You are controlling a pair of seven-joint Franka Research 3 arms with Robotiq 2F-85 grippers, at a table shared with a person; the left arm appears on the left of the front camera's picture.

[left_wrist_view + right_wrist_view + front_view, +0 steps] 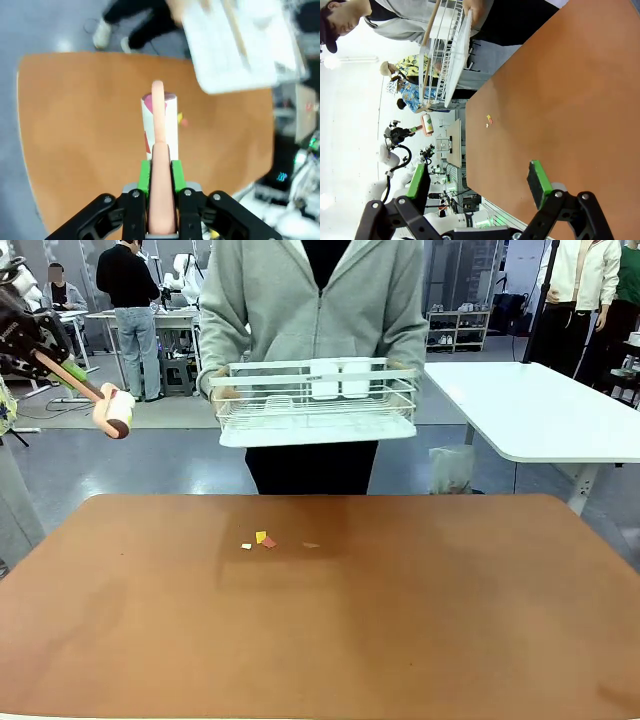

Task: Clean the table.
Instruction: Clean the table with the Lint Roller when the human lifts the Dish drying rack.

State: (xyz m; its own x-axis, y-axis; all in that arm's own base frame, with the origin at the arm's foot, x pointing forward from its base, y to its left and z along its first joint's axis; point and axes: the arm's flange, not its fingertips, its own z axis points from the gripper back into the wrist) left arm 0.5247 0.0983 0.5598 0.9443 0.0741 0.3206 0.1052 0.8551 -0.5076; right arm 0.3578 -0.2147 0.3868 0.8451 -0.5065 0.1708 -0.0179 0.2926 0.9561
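Smooth reddish-brown table (400, 620) lies ahead of the left gripper (161, 172), clamped on a pink-handled white lint roller (171, 125); small coloured scraps (262, 539) lie beyond it. Right gripper (477, 181) fingers stand apart.

Matt, smooth reddish-brown table (400, 620); white wire rack (316, 400) looks coated metal.

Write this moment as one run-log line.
left gripper: shut on lint roller, in air | right gripper: open | scraps on table | person holds rack
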